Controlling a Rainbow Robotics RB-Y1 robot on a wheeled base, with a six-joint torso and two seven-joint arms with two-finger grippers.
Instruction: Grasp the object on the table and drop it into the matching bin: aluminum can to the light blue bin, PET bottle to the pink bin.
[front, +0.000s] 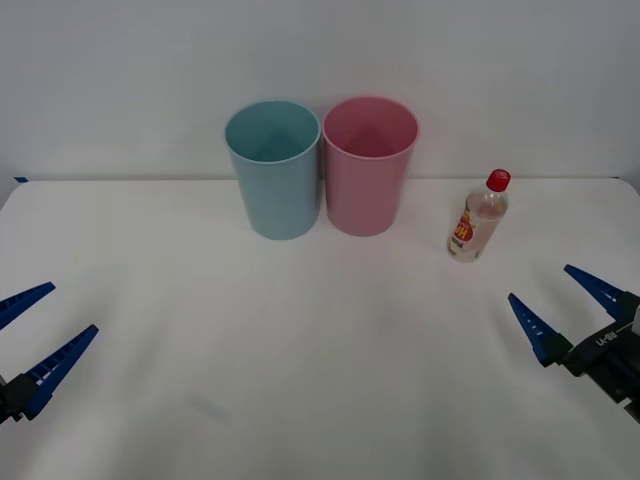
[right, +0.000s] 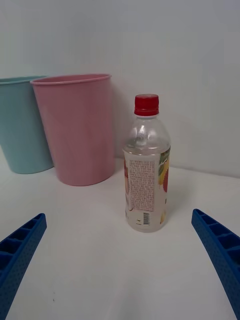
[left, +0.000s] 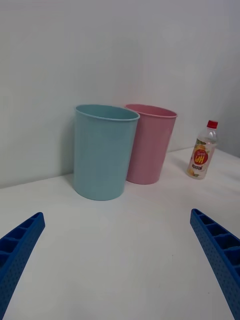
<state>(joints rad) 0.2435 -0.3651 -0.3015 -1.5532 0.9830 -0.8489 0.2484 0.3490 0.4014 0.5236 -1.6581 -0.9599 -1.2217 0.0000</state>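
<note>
PET bottle (front: 478, 217) stands upright on the table (front: 320, 400), ahead of the right gripper (front: 565, 300), fingers wide, nothing held. Pink bin (front: 369, 165) beyond, touching light blue bin (front: 273, 168). Left gripper (front: 35, 335) wide, well apart.

A wide, plain white table (front: 300, 380) stretches across the front view, meeting a pale wall at its far edge. Three things stand upright on it near that far edge: a light blue bin (front: 273, 170) toward the left, a pink bin (front: 369, 166) just beside it on the right with their rims touching or nearly so, and a small clear PET bottle (front: 478, 217) with a red cap and red-yellow label, standing apart to the right of the pink bin and slightly nearer the robot.
</note>
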